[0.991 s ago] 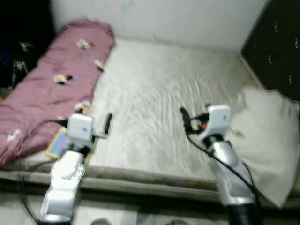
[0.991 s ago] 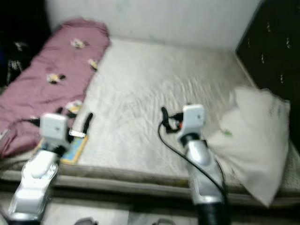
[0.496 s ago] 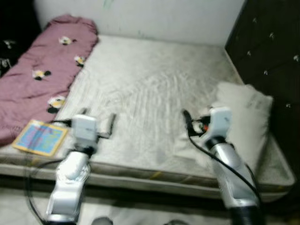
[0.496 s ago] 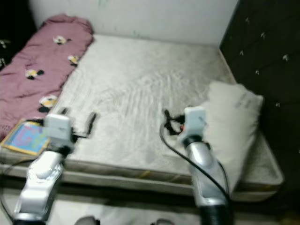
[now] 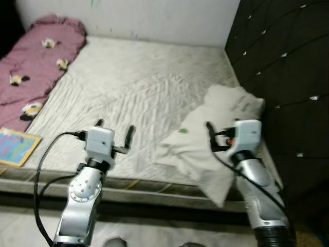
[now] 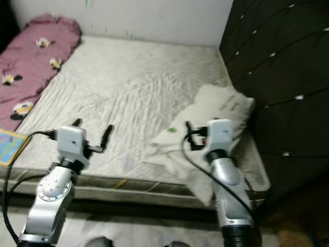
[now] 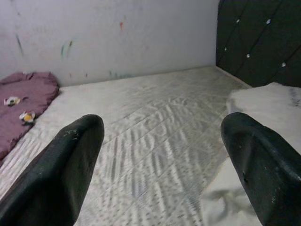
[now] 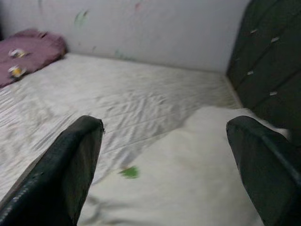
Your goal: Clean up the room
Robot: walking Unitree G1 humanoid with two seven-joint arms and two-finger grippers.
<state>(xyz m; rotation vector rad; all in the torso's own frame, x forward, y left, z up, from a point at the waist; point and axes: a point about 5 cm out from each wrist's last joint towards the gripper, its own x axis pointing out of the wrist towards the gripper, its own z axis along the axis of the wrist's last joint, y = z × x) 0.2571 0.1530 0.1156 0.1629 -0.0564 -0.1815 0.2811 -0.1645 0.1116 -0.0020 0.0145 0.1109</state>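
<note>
A white pillow point(image 5: 198, 141) with a small green mark lies crumpled at the near right corner of the quilted white mattress point(image 5: 139, 77), beside the dark tufted headboard point(image 5: 282, 67). My right gripper point(image 8: 164, 125) hovers open just above the pillow's near end, with nothing between its fingers. Over the mattress's front edge my left gripper point(image 5: 114, 129) is open and empty too, to the left of the pillow. A colourful book point(image 5: 13, 146) rests on the mattress's near left edge. A pink blanket point(image 5: 36, 56) with small cartoon-character prints is bunched along the far left side.
A pale wall point(image 5: 154, 18) with paint marks runs behind the bed. The headboard closes off the right side. The bed's front edge point(image 5: 154, 188) is just before me, with a strip of floor below it.
The whole view has swung to the right: the pillow and headboard now sit nearer the middle, and the book and blanket have slid to the left edge. Both arms have moved to the right too.
</note>
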